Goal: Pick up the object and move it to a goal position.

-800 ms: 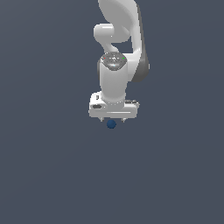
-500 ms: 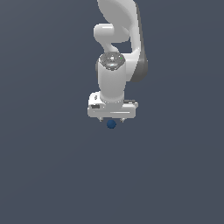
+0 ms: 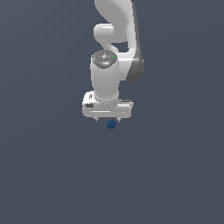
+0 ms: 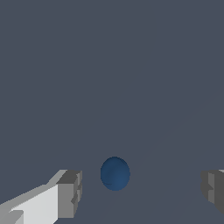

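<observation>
Gripper above the ball, not yet ready to close

My gripper [image 4: 139, 192] hangs with its fingers [image 4: 70, 192] spread wide apart, the blue ball [image 4: 115, 173] lying below them (nearer one finger), untouched on the counter [image 3: 52, 166], so that closing should catch it.

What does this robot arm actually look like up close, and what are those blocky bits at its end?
The arm is smooth, rounded and white, with dark grey joint bands and a grey cap. Its gripper is a wide white bar; the fingers are white with blocky grey pads. No cables show.
</observation>
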`<move>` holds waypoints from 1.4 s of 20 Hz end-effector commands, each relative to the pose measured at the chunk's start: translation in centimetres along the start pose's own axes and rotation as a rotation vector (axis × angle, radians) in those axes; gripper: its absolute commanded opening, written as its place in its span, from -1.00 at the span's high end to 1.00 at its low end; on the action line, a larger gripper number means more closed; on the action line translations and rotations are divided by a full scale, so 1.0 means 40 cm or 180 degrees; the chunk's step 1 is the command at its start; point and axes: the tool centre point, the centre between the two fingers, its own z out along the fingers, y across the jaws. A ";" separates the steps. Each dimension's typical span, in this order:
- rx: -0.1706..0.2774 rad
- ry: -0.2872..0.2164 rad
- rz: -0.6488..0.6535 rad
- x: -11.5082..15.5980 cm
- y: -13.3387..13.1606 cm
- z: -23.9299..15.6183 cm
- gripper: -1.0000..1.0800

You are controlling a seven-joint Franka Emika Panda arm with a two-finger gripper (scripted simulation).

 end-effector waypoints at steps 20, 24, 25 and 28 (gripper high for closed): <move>-0.0010 -0.0023 -0.1105 -0.113 -0.022 0.166 -0.92; -0.0005 -0.0025 -0.1341 -0.141 -0.028 0.197 -0.92; -0.0003 -0.0026 -0.1388 -0.146 -0.030 0.204 -0.92; 0.0001 -0.0026 -0.1499 -0.160 -0.033 0.218 -0.92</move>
